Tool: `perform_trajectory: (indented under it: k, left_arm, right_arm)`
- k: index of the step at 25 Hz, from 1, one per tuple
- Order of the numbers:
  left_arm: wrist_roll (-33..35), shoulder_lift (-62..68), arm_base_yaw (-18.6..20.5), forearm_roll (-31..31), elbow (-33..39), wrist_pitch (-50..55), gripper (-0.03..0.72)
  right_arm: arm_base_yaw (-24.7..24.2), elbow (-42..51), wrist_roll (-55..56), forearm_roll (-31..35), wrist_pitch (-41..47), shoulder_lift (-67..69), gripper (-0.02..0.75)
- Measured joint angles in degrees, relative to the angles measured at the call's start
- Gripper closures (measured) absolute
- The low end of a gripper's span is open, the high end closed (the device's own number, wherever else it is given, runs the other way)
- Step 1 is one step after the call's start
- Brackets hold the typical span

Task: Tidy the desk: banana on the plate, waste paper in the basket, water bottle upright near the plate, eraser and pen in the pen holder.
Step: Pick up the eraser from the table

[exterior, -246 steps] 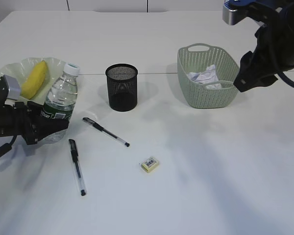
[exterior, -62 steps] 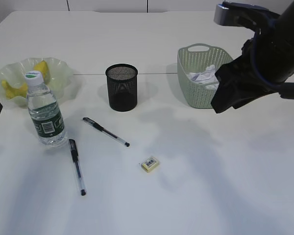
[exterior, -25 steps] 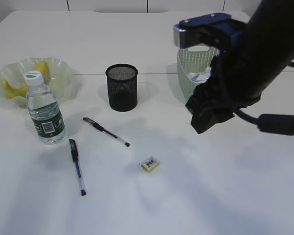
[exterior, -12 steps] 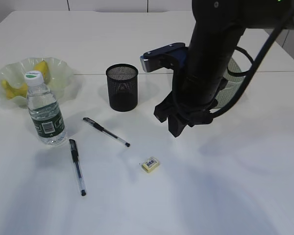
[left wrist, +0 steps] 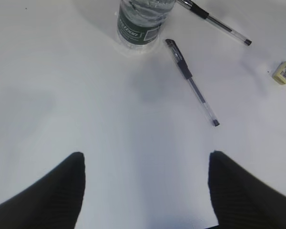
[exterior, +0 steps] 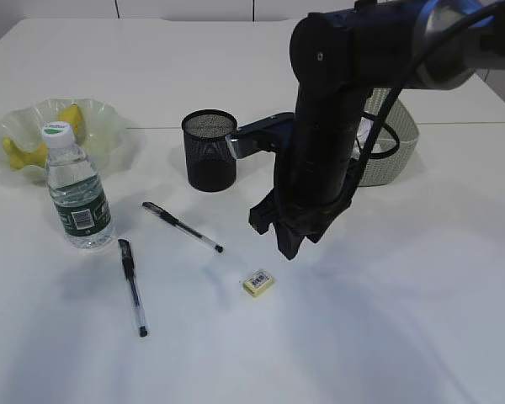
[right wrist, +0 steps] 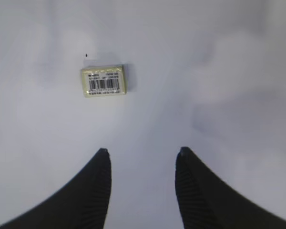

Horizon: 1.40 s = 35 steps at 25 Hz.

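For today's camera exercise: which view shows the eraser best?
The right wrist view: the eraser lies close below, label and barcode clear. In the exterior view it is small, beside the arm. In the left wrist view it sits tiny at the right edge.

Bare desk all around eraser; nearest pen well apart.

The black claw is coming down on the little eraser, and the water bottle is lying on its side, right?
Not quite. The water bottle stands upright, cap on top, as the exterior view shows. The right claw is indeed just above the eraser.
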Motion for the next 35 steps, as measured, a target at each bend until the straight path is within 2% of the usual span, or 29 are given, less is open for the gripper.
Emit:
perform_trajectory:
  k: [6, 13, 35]
  left_arm:
    - [0.00, 0.00, 0.00, -0.65, 0.00, 0.00, 0.112]
    - [0.00, 0.00, 0.00, -0.78, 0.00, -0.34, 0.112]
    - [0.00, 0.00, 0.00, -1.00, 0.00, -1.86, 0.112]
  right_arm:
    - [2.35, -0.49, -2.70, 2.50, -1.80, 1.76, 0.399]
    - [3.64, -1.08, -3.44, 2.40, -3.60, 5.12, 0.307]
    - [3.72, -2.25, -3.52, 1.86, -5.72, 9.78, 0.294]
